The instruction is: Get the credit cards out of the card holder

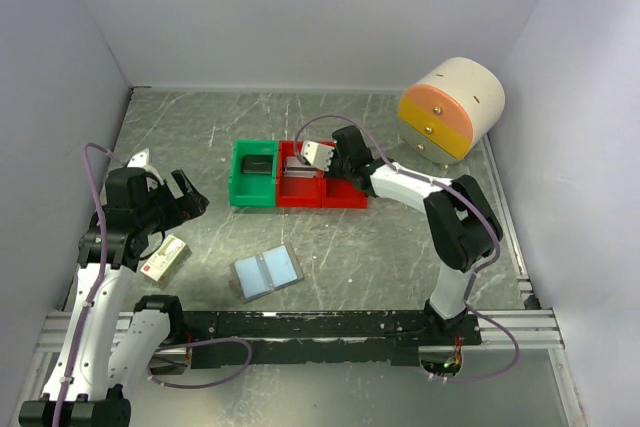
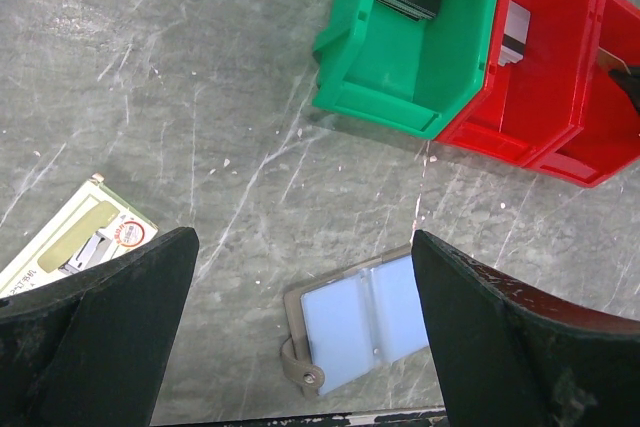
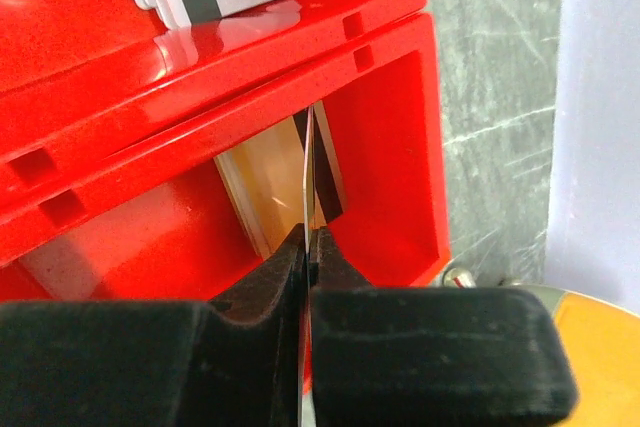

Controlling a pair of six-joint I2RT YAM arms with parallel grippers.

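Nearest the arm bases, low and centre in the top view, the card holder [image 1: 267, 272] is lying open and flat on the table [image 1: 400, 247], its two pale blue panels side by side and its long axis running left to right with a slight tilt. No orange is showing through the pockets, though I cannot tell for certain that they are empty. The left gripper [image 1: 192, 199] is hovering up and left of it, jaws spread wide and holding nothing, with a small white-and-red box [image 1: 165, 257] lying just below it. This arm is the nearer one to the holder, which is sitting low between the fingers [image 2: 120, 317] in the left wrist view, with bare table on every side. Further back, a green bin [image 1: 253, 195] and two red bins [image 1: 345, 195] are standing in a touching row. The right gripper [image 3: 307, 247] is reaching over the right-hand red compartment [image 3: 390, 127], pinching a credit card [image 3: 308, 167] edge-on, its long axis pointing down into the opening, where other tan cards [image 3: 270, 177] are already leaning. The drop looks clear, judging by the gaps to both walls. Farthest, at upper right, a round beige and orange drum [image 1: 450, 107] is sitting well apart.
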